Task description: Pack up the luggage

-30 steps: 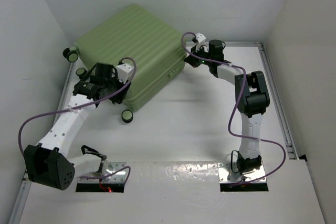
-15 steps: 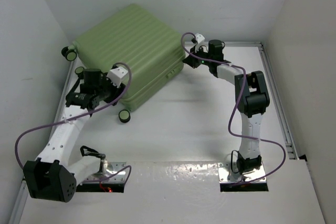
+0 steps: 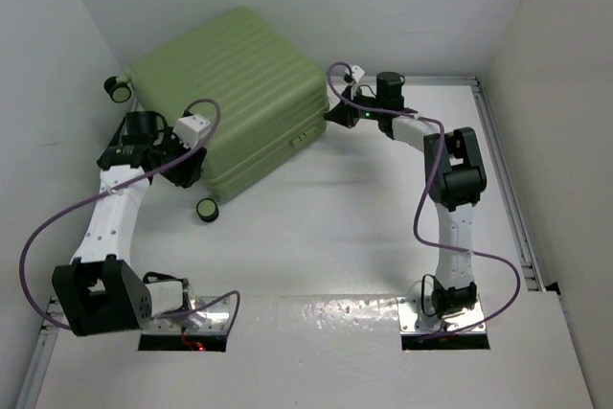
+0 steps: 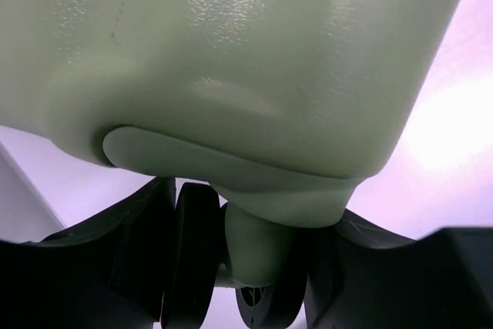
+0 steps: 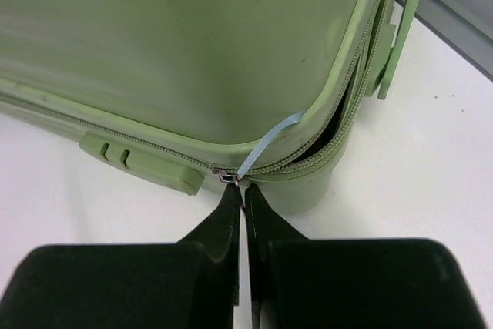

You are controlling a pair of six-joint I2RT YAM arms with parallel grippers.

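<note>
Our left gripper [image 4: 240, 263] clamps a wheel [image 4: 192, 260] of the luggage [image 3: 235, 83]. Our right gripper [image 5: 243, 199], closed tight, pinches its zipper pull [image 5: 225, 177].

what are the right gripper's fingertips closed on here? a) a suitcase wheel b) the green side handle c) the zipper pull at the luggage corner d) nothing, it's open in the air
c: in the right wrist view the right gripper's shut tips meet on the zipper pull at the luggage's corner seam; the wheel sits between the left gripper's fingers instead.
</note>
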